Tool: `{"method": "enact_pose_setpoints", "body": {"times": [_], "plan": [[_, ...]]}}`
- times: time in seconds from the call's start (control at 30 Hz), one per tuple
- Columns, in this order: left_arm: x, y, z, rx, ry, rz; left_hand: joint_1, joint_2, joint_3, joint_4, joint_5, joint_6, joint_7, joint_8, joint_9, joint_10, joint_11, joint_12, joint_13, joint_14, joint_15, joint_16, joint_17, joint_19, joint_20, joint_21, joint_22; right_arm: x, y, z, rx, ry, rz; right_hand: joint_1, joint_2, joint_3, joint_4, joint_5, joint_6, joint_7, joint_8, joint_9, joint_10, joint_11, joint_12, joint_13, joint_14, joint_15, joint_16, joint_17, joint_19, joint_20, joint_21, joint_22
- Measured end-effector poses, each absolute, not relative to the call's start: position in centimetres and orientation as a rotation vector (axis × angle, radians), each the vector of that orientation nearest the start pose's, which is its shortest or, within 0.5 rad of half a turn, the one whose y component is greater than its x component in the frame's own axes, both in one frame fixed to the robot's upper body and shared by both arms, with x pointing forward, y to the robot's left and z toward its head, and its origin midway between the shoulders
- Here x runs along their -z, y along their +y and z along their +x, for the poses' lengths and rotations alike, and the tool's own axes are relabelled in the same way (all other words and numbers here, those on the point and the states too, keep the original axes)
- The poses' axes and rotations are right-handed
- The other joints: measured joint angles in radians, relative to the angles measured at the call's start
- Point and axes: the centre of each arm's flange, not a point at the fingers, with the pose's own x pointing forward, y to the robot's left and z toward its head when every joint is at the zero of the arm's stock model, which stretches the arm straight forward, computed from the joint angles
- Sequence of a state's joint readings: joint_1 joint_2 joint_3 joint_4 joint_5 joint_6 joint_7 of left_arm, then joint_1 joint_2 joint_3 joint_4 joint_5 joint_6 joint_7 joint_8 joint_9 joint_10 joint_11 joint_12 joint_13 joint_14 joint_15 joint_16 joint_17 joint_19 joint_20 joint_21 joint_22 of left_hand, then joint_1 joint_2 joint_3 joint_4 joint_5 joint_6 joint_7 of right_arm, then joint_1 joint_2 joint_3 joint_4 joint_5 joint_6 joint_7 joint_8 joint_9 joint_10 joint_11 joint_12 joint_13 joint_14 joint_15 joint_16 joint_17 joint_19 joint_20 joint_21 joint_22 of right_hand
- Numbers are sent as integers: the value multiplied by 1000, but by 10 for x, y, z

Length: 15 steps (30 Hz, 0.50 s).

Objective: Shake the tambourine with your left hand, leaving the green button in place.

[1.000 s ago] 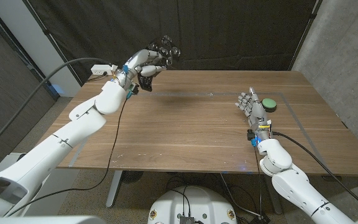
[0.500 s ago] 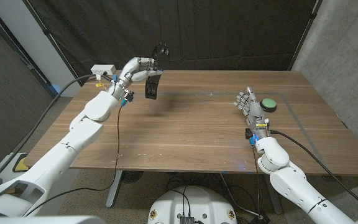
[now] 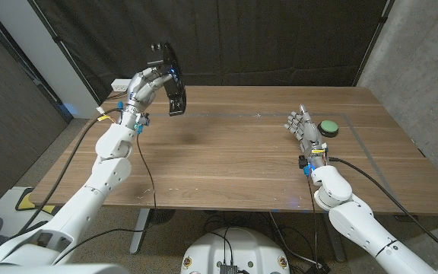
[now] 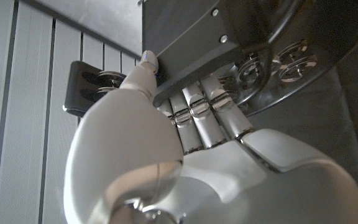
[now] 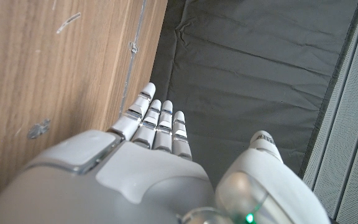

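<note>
Tambourine [image 3: 171,78]: lifted clear of the table [image 3: 234,152], gripped in the left robot hand [image 3: 144,82]; held aloft so it can swing freely without striking wood.
Left robot hand grip: fingers [image 4: 197,106] wrapped on the dark frame with the thumb [image 4: 143,74] pressed to its edge, jingles just beyond the fingertips, a clamp suited to shaking.
Right robot hand [image 3: 304,126]: held on edge above the table, fingers extended close together, holding nothing; judged to be parked out of the way.
Green button [image 3: 328,127]: on the table just beside the right robot hand, well apart from the left robot hand, so the shaking should not disturb it.
</note>
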State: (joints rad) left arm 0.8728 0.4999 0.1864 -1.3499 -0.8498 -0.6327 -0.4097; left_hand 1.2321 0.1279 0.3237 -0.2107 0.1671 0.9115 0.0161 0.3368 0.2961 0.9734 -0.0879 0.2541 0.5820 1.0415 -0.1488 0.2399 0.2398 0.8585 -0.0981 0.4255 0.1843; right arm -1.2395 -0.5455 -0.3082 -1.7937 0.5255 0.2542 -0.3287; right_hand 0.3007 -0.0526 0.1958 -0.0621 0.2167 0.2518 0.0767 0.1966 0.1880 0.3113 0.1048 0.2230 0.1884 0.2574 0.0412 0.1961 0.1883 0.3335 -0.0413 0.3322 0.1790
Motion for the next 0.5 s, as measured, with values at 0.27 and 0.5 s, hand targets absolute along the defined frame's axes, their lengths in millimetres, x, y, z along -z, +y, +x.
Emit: {"method": "enact_pose_setpoints", "body": {"times": [0.27, 0.5], "plan": [[-38, 352, 583, 426, -1087, -341, -4, -4, 4, -4, 4, 2, -2, -1, -1, -2, -2, 0, 0, 0, 0, -1, 4, 0, 0, 0, 0, 84, -250, 546, -69, -604, 91, 2, 2, 0, 0, 0, 0, 0, 0, 0, 0, 0, 0, 0, 0, 0, 0, 0, 0, 0, 0, 0], [-32, 357, 580, 386, -1082, -348, -4, -4, 4, -4, 4, 3, -3, -4, -2, -1, -3, -7, 0, 0, 0, -2, 6, 0, 0, 4, 0, 85, -251, 546, -67, -597, 87, 2, 2, 0, 0, 0, 0, 0, 0, 0, 0, 0, 0, 0, 0, 0, 0, 0, 0, 0, -6, 0]]}}
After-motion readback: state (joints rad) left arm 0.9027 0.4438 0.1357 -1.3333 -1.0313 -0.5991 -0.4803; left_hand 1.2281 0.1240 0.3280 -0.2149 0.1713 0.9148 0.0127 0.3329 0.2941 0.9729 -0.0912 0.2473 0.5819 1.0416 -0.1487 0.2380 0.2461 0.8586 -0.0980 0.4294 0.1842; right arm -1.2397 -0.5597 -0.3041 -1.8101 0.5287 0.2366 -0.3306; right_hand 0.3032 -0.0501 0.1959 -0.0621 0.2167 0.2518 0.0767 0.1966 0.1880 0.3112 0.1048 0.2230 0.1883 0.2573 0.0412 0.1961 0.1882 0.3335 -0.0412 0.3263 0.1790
